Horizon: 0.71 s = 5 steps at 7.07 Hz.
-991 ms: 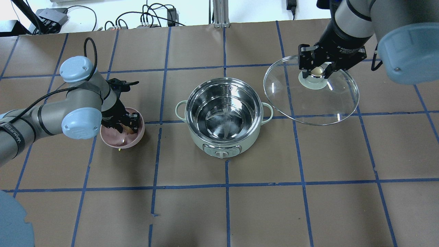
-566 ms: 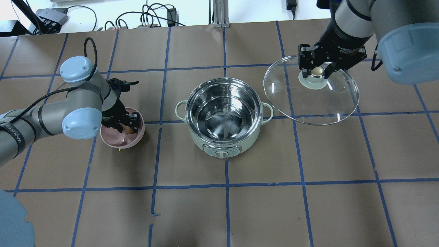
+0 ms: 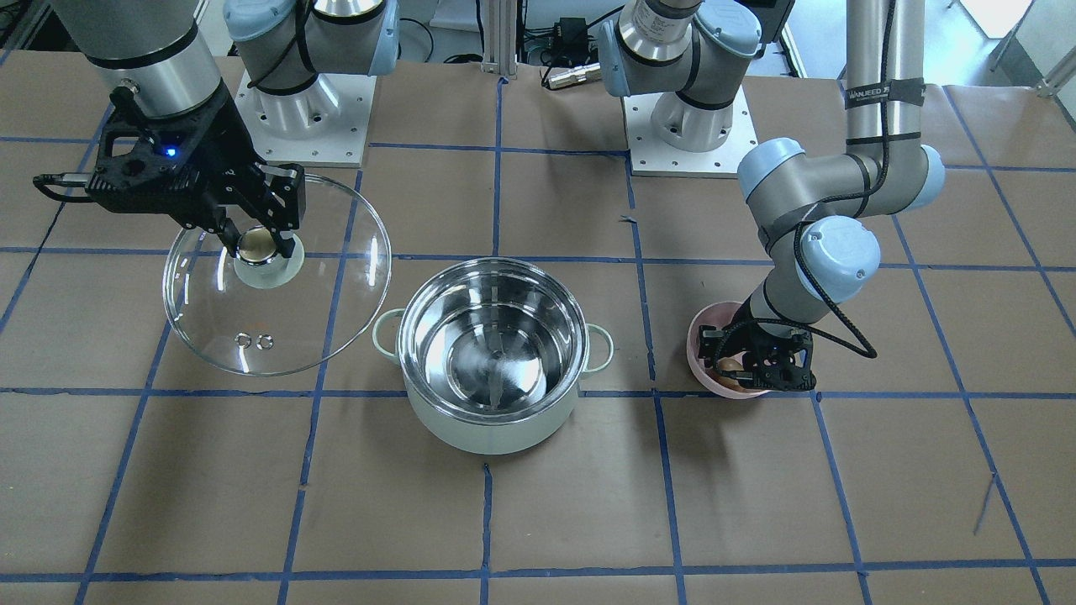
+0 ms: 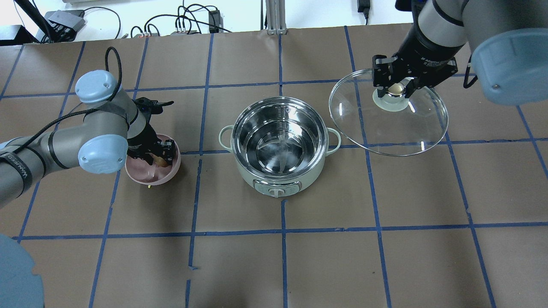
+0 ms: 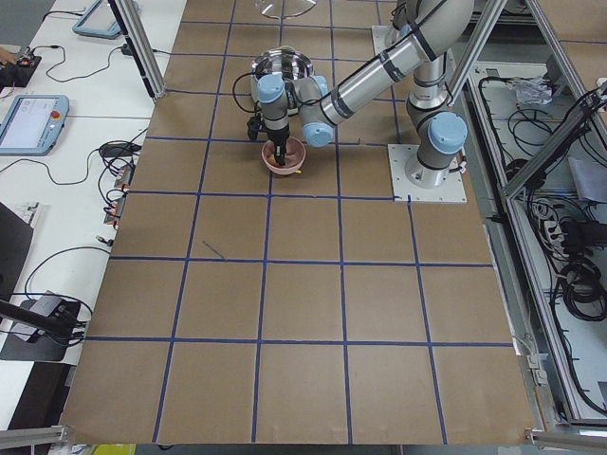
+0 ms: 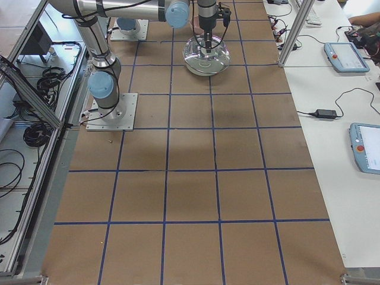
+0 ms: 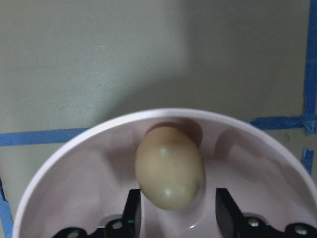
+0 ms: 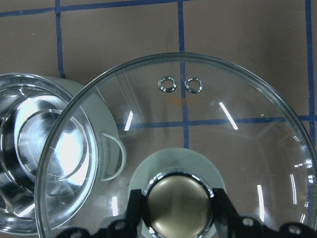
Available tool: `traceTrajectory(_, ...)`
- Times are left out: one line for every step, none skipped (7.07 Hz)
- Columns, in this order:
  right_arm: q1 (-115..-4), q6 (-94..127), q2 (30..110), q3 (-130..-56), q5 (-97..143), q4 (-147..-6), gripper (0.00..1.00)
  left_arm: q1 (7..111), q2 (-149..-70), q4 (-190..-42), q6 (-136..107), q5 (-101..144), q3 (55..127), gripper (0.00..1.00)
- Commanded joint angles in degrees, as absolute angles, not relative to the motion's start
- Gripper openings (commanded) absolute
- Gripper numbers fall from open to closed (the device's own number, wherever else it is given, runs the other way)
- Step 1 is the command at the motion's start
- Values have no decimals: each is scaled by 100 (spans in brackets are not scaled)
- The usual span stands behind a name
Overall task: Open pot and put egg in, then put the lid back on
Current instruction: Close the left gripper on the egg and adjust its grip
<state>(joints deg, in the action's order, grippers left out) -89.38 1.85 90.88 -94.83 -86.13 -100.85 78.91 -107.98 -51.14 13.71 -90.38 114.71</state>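
Note:
The mint-green pot (image 4: pixel 278 173) stands open at the table's middle, its steel inside bare; it also shows in the front view (image 3: pixel 492 428). My right gripper (image 4: pixel 396 87) is shut on the lid's metallic knob (image 8: pixel 179 206) and holds the glass lid (image 4: pixel 385 128) in the air to the right of the pot. My left gripper (image 4: pixel 159 160) is down inside a pink bowl (image 4: pixel 150 179). Its jaws stand open on either side of the tan egg (image 7: pixel 168 167), which lies on the bowl's floor; a small gap shows at one finger (image 7: pixel 225 213).
The pink bowl sits left of the pot, about a hand's width from its left loop handle (image 4: pixel 224 136). The table is brown paper with blue tape lines (image 4: pixel 282 231). Cables and boxes (image 4: pixel 64 21) lie beyond the far edge.
Almost nothing. The left arm has stayed in place over the bowl with the egg still between its jaws. The right gripper holds the lid in the same place.

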Motion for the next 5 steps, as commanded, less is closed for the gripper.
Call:
traceTrajectory(-8938,185,9088,-9483,-8613,-10081,34,7884,-10802,-4948,1371,-9026,11505,63)
traceTrajectory(-8938,185,9088,-9483,-8613,-10081,34,7866,-10802,-4792,1388,-9026,11583,62)
traceTrajectory(-8938,185,9088,-9483,-8613,-10081,34,7866,-10802,-4668,1389,-9018,11654,62)
traceTrajectory(-8938,185,9088,-9483,-8613,-10090,34,7866,-10793,-4623,1389,-9026,11663,62)
traceTrajectory(-8938,185,9088,-9483,-8613,-10081,34,7866,-10793,-4623,1389,-9018,11672,62)
